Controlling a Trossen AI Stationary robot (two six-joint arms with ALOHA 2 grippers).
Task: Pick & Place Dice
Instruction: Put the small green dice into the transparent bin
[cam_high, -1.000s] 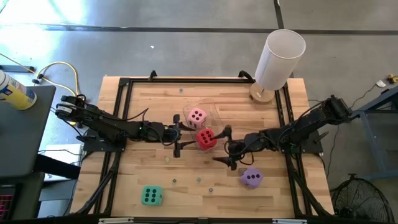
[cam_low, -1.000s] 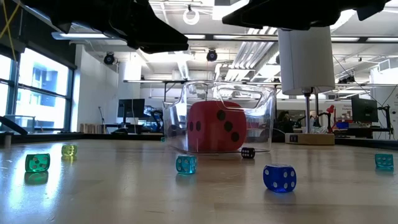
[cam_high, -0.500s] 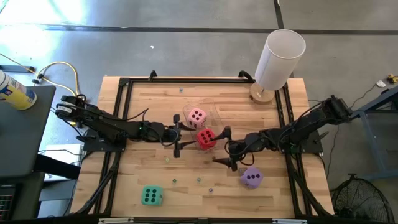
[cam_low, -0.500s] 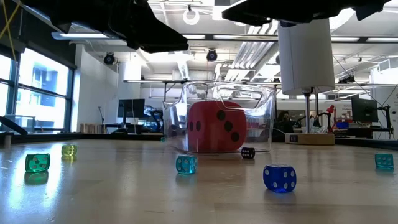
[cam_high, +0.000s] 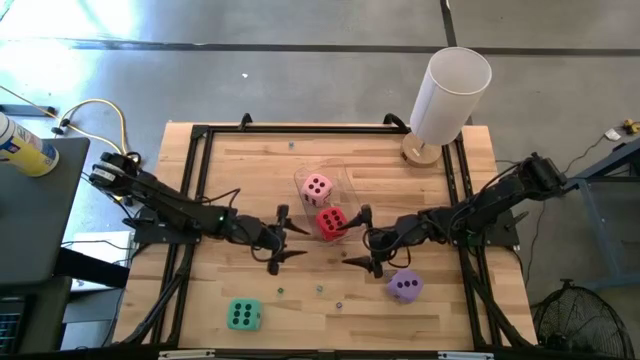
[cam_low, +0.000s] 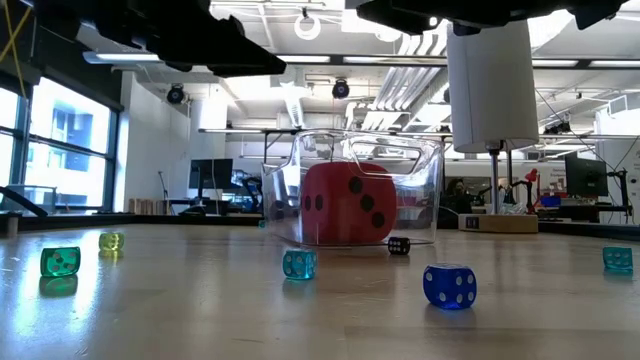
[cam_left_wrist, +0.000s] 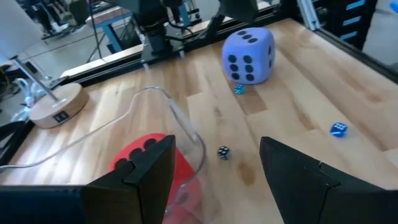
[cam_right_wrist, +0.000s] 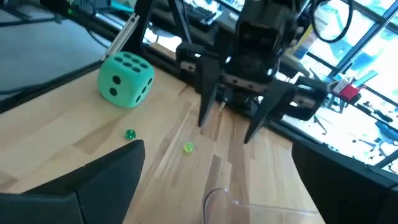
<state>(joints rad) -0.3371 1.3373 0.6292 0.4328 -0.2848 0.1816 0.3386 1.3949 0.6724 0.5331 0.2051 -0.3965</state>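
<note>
A clear bin (cam_high: 322, 180) stands mid-table with the pink die (cam_high: 317, 186) inside it. The red die (cam_high: 331, 222) sits at the bin's near side and shows through its clear wall (cam_low: 350, 205) (cam_left_wrist: 146, 155). The green die (cam_high: 243, 315) (cam_right_wrist: 126, 79) rests on the table near the front edge. The purple die (cam_high: 404, 285) (cam_left_wrist: 249, 55) lies at the front right. My left gripper (cam_high: 282, 240) (cam_left_wrist: 217, 171) hovers open just left of the red die. My right gripper (cam_high: 360, 238) (cam_right_wrist: 217, 186) hovers open just right of it. Neither holds anything.
A white cylindrical lamp (cam_high: 450, 90) on a wooden base stands at the far right corner. Several tiny coloured dice (cam_low: 449, 285) are scattered over the near half of the table. A black frame (cam_high: 200, 135) runs around the table's edge.
My left gripper has swung toward the table's near edge, drawing a little away from the red die and the bin, with its fingers as wide apart as before. The dice and the bin have stayed where they were.
</note>
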